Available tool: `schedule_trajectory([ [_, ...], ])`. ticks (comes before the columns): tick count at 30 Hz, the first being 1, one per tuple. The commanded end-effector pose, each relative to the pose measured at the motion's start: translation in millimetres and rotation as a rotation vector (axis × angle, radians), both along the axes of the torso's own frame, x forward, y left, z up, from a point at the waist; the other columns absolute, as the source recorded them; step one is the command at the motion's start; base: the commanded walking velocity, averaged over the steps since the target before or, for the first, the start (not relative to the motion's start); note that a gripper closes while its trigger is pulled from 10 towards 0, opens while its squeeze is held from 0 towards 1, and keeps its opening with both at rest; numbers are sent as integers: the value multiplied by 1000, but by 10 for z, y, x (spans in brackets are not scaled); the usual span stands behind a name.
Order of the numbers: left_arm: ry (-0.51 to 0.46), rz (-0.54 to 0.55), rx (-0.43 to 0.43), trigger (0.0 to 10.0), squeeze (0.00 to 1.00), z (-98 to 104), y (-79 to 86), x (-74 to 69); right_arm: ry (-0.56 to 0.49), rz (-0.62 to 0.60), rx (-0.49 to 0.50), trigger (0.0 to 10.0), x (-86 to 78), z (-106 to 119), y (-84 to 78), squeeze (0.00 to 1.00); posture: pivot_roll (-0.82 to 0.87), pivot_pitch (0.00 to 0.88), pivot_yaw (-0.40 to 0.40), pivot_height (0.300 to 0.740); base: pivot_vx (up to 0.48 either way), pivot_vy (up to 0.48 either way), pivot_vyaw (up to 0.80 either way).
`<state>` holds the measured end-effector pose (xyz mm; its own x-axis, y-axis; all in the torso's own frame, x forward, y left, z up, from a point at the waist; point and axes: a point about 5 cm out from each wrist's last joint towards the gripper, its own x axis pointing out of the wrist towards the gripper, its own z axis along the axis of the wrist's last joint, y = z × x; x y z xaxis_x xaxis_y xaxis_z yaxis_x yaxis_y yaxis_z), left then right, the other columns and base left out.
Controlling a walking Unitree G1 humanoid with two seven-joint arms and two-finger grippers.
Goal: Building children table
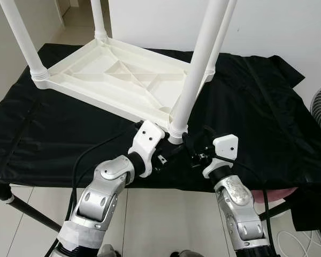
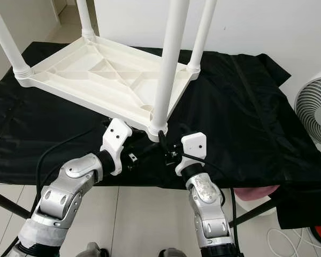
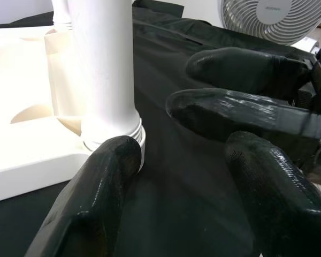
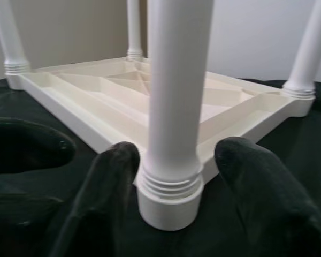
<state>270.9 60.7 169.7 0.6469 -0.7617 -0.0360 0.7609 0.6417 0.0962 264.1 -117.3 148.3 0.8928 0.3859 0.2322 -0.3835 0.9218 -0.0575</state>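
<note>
Nearest the camera, the left gripper (image 1: pixel 168 152) and right gripper (image 1: pixel 195 147) are seen meeting at the near corner of an upturned white plastic children's table (image 1: pixel 123 75). The right gripper's black fingers (image 4: pixel 109 184) are spread wide on either side of the near white cylindrical leg (image 4: pixel 174 107), at its threaded base. The left gripper's fingers (image 3: pixel 104 176) are likewise parted, one touching that base. The table lies on a black cloth (image 1: pixel 246 107). Farther right, a white fan (image 2: pixel 315 110) is visible.

The fan (image 3: pixel 278 19) bears small lettering, too blurred to read.
</note>
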Motion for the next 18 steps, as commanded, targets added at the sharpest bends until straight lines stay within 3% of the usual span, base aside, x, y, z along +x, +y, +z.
schedule_trajectory([
  [1,17,35,16,10000,0,-46,1,-4,6,73,34,0,-3,49,83,0,-69,50,-24,740,0,0,0],
  [2,21,32,21,10000,0,-58,3,-11,26,115,58,0,4,64,129,0,-65,52,-25,740,0,0,0],
  [3,29,27,27,10000,0,-79,5,-28,43,158,91,9569,23,93,182,0,-65,52,-25,740,0,0,0],
  [4,37,20,36,10000,0,-102,4,-44,72,192,145,10000,49,118,220,0,-62,55,-25,740,0,0,0],
  [9,48,7,82,10000,0,-172,8,-80,139,284,256,10000,114,178,287,0,-56,55,-26,740,0,0,0],
  [18,46,1,99,10000,0,-172,-3,-69,159,321,274,10000,427,187,272,0,-51,63,-23,740,0,0,0],
])
